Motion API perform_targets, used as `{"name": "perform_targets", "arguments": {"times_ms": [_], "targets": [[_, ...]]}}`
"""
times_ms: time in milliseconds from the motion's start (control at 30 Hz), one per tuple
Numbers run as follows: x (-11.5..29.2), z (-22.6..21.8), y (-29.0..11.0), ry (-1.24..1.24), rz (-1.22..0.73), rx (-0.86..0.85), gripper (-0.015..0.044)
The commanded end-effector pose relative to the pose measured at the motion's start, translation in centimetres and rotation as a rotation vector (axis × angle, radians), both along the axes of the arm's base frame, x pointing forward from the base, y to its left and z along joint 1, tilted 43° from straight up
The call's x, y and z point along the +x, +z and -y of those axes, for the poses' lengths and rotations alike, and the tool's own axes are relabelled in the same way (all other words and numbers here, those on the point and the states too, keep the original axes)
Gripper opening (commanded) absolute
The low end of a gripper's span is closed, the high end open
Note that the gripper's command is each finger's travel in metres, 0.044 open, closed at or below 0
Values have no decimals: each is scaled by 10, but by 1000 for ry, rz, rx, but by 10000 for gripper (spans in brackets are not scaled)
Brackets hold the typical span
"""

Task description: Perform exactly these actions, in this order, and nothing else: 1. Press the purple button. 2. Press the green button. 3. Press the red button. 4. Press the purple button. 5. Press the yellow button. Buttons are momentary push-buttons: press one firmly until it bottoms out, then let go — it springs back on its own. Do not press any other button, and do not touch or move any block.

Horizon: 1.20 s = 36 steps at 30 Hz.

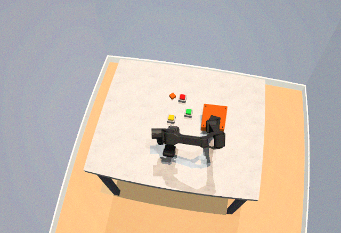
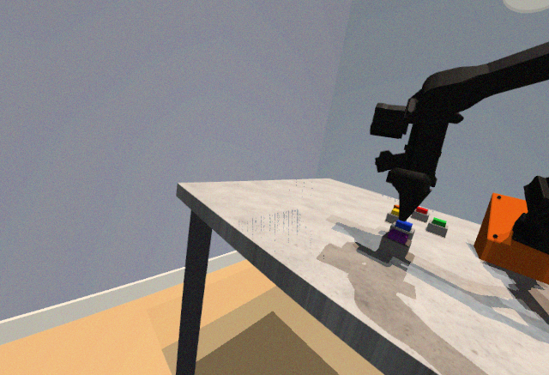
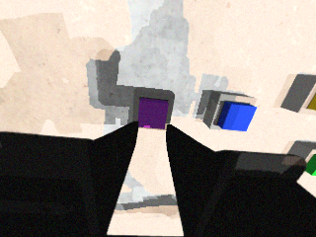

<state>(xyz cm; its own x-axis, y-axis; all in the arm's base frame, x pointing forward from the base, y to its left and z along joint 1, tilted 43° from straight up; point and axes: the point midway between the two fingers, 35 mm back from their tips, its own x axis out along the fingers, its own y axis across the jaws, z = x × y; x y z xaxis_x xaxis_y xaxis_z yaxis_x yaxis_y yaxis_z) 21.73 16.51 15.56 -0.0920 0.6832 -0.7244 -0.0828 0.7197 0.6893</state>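
Bench: pale, mottled stone-look top on dark square legs. Five small push-buttons stand on it, each a flat coloured cap in a grey square housing.

Left to right in the wrist view: purple button, nearest the front edge of the bench, sits straight ahead of the fingertips. Blue button just beside it, a glossy cube-like cap. At the right margin only slivers of the yellow and green ones show.

From the top view: orange block, small and tilted, close beside the red button toward the far edge; yellow button and green button nearer the middle. The arm hides purple and blue here. Orange base plate lies toward the right.

Gripper hangs nose-down above the button row, matte black, wedge-shaped. The jaws are drawn in, a narrow gap left between the tips, nothing held.

Step in hand, as I judge it: the first purple press. To do it well, the tips should finish coming together to form one blunt point, centre over the purple cap, then drop straight down until it bottoms, then lift clear. Blue is a close neighbour; any sideways drift risks a wrong press.
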Motion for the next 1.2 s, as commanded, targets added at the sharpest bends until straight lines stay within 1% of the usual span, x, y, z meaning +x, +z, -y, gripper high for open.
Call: {"name": "perform_targets", "arguments": {"times_ms": [0, 433, 1167], "targets": [[-1, -3, -3, -4, -1, -2, 20], [-1, -4, -4, -4, -1, -2, 20], [-4, -26, -28, -4, -1, 0, 20]]}}
